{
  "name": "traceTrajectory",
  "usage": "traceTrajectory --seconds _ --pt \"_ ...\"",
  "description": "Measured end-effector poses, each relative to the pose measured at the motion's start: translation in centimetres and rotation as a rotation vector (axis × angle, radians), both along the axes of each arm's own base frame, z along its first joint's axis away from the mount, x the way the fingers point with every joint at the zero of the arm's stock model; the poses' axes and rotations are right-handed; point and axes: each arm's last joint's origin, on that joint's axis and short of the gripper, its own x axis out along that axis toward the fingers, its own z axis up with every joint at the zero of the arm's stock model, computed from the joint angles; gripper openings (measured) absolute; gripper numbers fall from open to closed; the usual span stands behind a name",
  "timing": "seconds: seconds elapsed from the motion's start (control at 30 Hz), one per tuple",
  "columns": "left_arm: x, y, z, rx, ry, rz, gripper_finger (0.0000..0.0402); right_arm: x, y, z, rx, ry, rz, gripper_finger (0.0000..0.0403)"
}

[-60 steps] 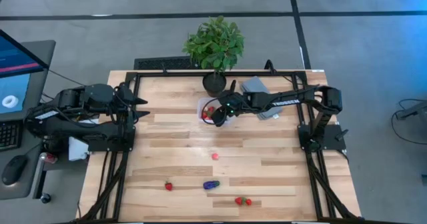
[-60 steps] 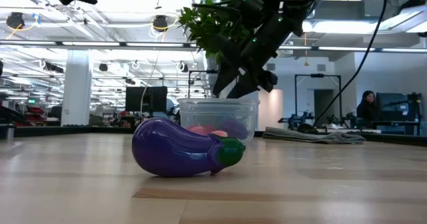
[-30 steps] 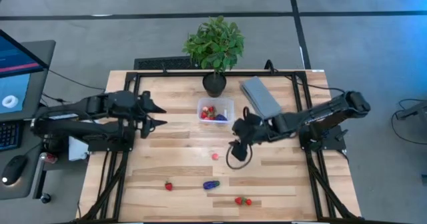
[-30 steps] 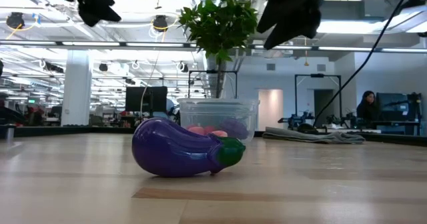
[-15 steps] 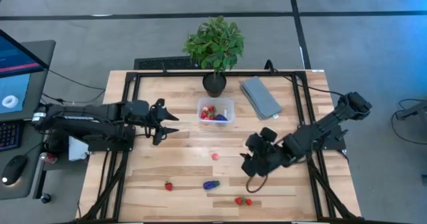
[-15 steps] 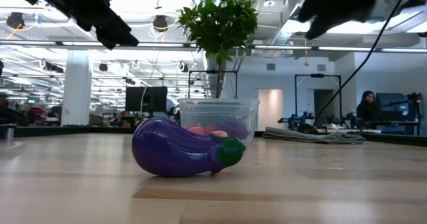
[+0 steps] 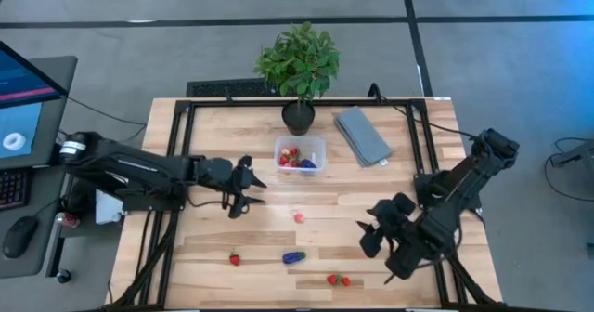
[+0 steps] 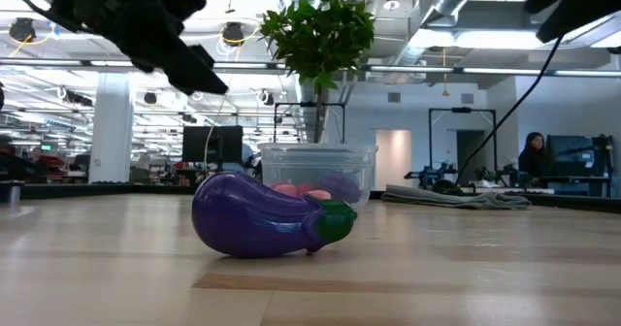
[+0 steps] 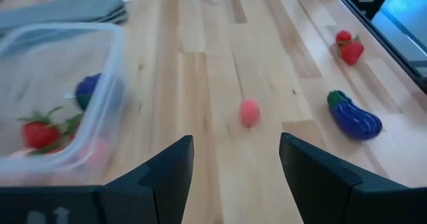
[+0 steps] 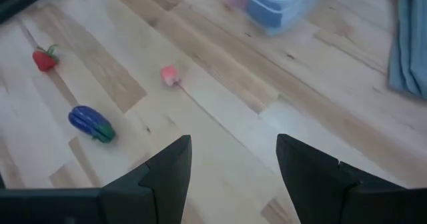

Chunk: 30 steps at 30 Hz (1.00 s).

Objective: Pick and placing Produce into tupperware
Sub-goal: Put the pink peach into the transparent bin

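The clear tupperware (image 7: 300, 154) stands at the table's far middle with strawberries and a purple piece inside. Loose produce lies nearer. There is a pink round piece (image 7: 299, 217) (image 9: 249, 111), a purple eggplant-shaped piece (image 7: 294, 256) (image 8: 267, 216), one strawberry (image 7: 235, 258) and a pair of strawberries (image 7: 338, 279). My left gripper (image 7: 252, 193) (image 9: 233, 151) hangs open, left of the pink piece and pointing toward it. My right gripper (image 7: 368, 238) (image 10: 233, 151) is open above the table's near right, right of the eggplant piece. Neither gripper holds anything.
A potted plant (image 7: 299, 63) stands at the far edge behind the tupperware. A folded grey cloth (image 7: 362, 136) lies to the right of the tupperware. Black frame rails (image 7: 176, 163) run along the table's sides. In the low view a person (image 8: 534, 156) sits far off in the room.
My left gripper has reached out from the table's left side toward the middle and sunk lower, toward the pink piece. My right gripper has swung away from the tupperware toward the table's near right and rolled about its wrist. Both have stayed open, and no produce has moved.
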Motion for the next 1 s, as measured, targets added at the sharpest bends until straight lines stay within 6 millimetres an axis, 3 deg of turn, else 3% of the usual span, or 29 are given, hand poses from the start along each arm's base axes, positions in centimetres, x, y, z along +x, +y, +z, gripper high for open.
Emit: traceTrajectory --seconds 0.33,0.67,1.0 --pt "5.0 -1.8 -3.0 -0.020 0.053 -0.062 0.0213 -2.9 1.5 -0.1 0.043 -0.021 -0.022 0.0244" --pt "10.2 -3.7 -4.4 0.027 0.135 -0.132 0.0213 -5.3 2.6 -0.1 0.073 -0.034 -0.018 0.0244" --pt "12.9 -4.1 -6.1 0.048 0.251 -0.132 0.0213 -6.4 3.1 -0.1 0.086 -0.040 -0.002 0.0244"
